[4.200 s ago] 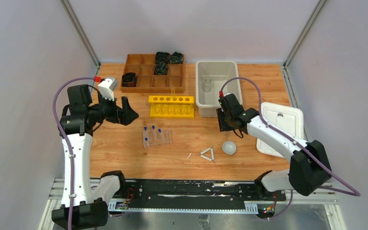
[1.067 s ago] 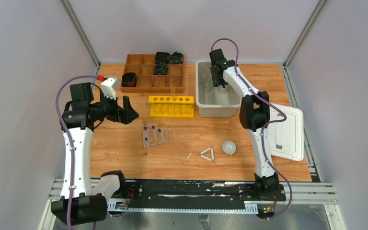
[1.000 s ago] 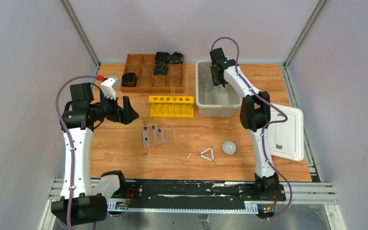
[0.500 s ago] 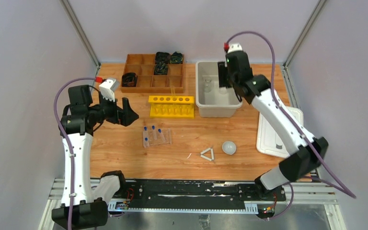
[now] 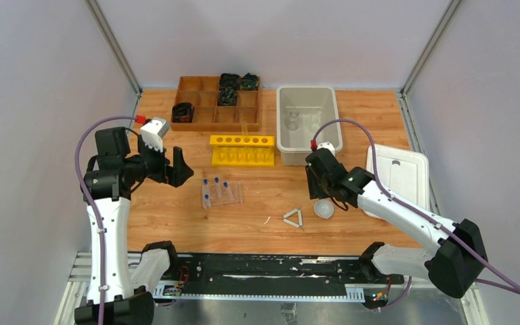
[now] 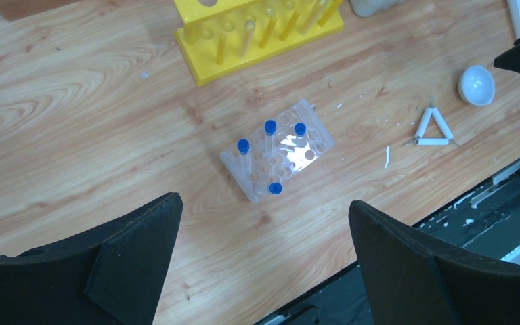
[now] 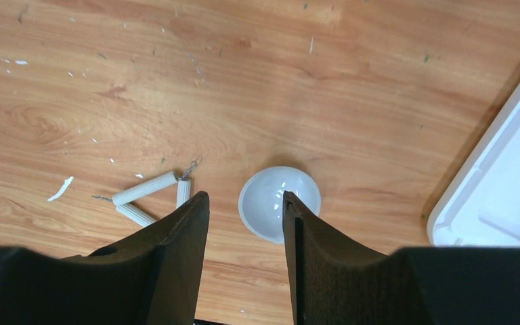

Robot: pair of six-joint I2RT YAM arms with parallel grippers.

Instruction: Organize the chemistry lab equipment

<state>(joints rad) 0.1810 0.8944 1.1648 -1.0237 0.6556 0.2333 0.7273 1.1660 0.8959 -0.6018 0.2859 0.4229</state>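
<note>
The left gripper (image 5: 178, 167) hangs spread wide and empty, its arm raised with the elbow bent, above the blue-capped tubes (image 6: 275, 152) in their clear rack (image 6: 244, 169). I see little risk there. The right gripper (image 7: 244, 200), arm stretched low, is half-spread and holds nothing over the white round dish (image 7: 279, 203) on the tabletop (image 7: 176, 81). One finger sits over the bowl, so a descent could tip or skid it. The other finger may snag the white triangle (image 7: 150, 198) just beside.

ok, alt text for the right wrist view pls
Right gripper, fingers apart and empty, hangs above a white round dish on the wooden table, the dish showing in the gap. A white triangle lies just left of the dish; the corner of a white lid fills the right edge.
</note>
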